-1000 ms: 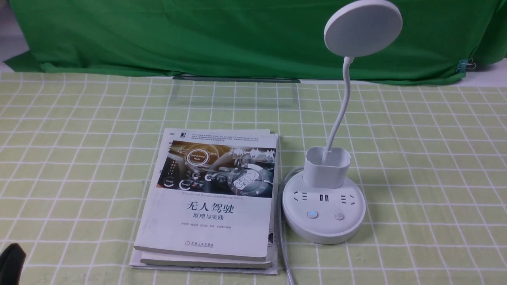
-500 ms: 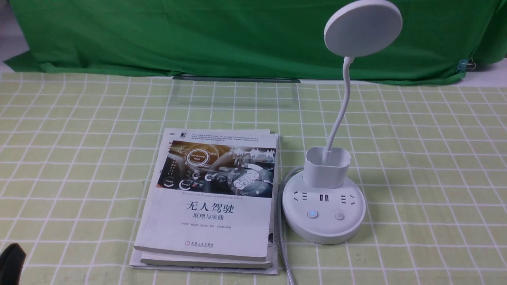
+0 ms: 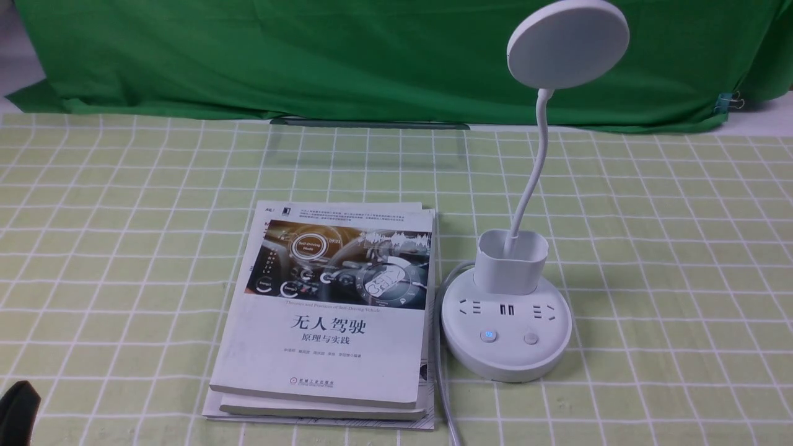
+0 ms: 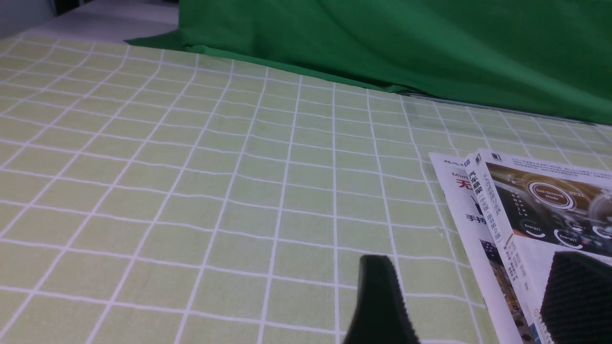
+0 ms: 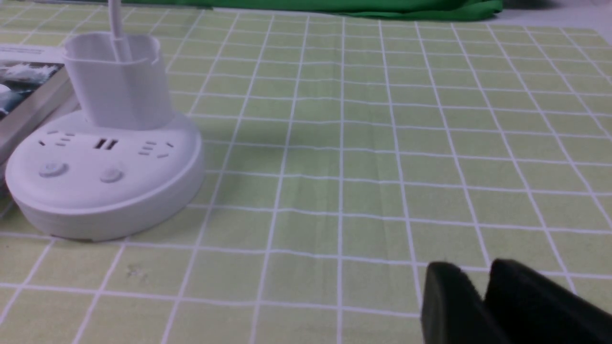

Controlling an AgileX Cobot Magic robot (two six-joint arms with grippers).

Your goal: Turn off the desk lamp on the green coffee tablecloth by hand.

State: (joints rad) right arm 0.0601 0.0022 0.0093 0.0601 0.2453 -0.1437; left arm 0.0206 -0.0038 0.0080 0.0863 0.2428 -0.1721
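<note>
The white desk lamp [image 3: 506,334] stands on the green checked tablecloth [image 3: 681,279], right of centre, with its disc head [image 3: 567,43] raised on the bendy neck. On its base the left button [image 3: 489,336] glows blue and the right button [image 3: 531,338] is unlit. The lamp base also shows in the right wrist view [image 5: 103,177]. My right gripper [image 5: 475,272] is part open and empty, low over the cloth, well to the right of the base. My left gripper [image 4: 473,260] is open and empty beside the books' left edge.
A stack of books [image 3: 334,310] lies just left of the lamp base, and also shows in the left wrist view [image 4: 535,210]. The lamp's white cable [image 3: 441,378] runs between book and base towards the front edge. A dark green backdrop [image 3: 310,56] hangs behind.
</note>
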